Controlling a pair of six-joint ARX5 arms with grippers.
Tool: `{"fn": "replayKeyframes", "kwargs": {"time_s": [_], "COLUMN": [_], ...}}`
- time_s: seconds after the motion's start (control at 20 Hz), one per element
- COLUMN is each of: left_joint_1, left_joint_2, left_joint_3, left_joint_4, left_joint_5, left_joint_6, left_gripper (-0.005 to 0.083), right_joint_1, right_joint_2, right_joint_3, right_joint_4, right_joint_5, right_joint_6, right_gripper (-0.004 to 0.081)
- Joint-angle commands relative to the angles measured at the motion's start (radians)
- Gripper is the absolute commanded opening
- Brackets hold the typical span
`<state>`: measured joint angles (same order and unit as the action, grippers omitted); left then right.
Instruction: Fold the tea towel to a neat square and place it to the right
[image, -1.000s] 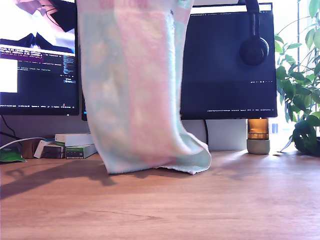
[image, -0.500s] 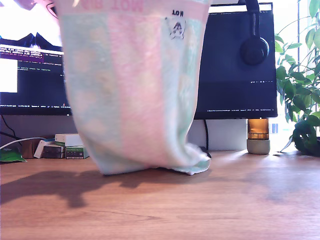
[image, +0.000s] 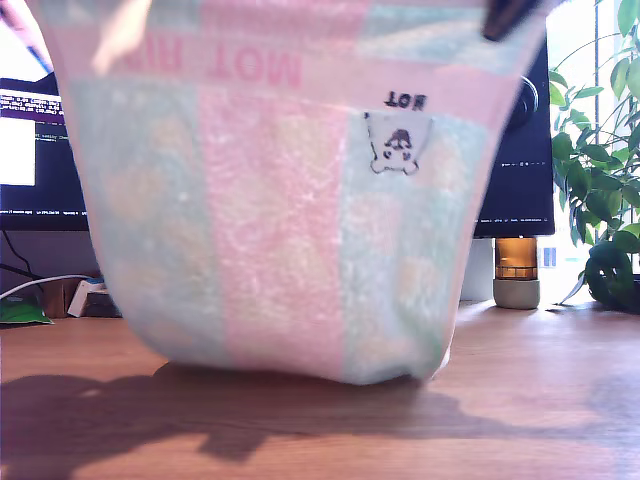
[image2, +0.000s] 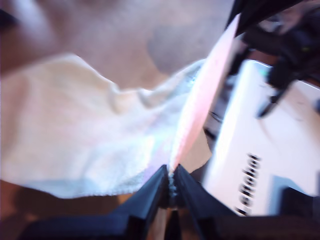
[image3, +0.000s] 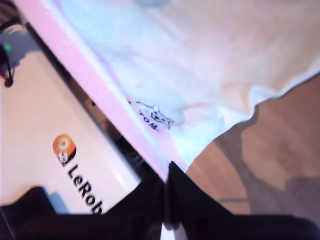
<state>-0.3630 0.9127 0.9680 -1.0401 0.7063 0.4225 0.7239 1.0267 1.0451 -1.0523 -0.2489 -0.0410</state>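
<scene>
wooden desk in the foreground, with two dark monitors, a small amber lamp and a leafy plant at the far edge on the exterior view's right. one tea towel hangs as a broad curtain across most of the exterior view, its bottom hem just meeting the desk. compared with a second ago, when it drooped as a narrow bunched column with a crumpled tail on the desk, the cloth is now spread wide and nearly flat, the printed label square showing. this suggests that the opening-out step is nearly complete and that laying the towel down for the first fold comes next. two grippers are at work, one on each top corner: my first gripper is closed tight on the pink border edge, and my second gripper is likewise pinched shut on the pink hem beside the label.
</scene>
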Motion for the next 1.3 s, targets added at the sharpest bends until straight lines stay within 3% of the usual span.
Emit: {"fn": "replayKeyframes", "kwargs": {"time_s": [0.0,0.3,0.45,0.75,1.1,1.25], "left_joint_1": [-0.005,-0.085,-0.100,-0.172,-0.233,-0.236], "left_joint_2": [0.015,0.044,0.074,0.161,0.226,0.226], "left_joint_3": [-0.083,-0.123,-0.123,-0.125,-0.138,-0.137], "left_joint_4": [-0.008,-0.058,-0.074,-0.114,-0.130,-0.081], "left_joint_5": [-0.032,-0.032,0.029,0.087,0.086,0.061], "left_joint_6": [-0.027,-0.057,-0.056,-0.044,-0.030,-0.030], "left_gripper": [-0.0024,-0.0024,-0.0024,-0.0024,-0.0024,-0.0024], "right_joint_1": [0.000,0.117,0.191,0.290,0.373,0.363], "right_joint_2": [-0.007,-0.007,-0.005,-0.005,-0.005,-0.005], "right_joint_3": [-0.092,-0.250,-0.330,-0.337,-0.338,-0.337], "right_joint_4": [-0.046,0.029,0.074,0.098,0.070,0.145], "right_joint_5": [0.019,-0.093,-0.182,-0.232,-0.230,-0.145], "right_joint_6": [0.026,0.089,0.145,0.230,0.262,0.277], "right_gripper": [-0.0012,-0.0012,-0.0012,-0.0012,-0.0012,-0.0012]}}
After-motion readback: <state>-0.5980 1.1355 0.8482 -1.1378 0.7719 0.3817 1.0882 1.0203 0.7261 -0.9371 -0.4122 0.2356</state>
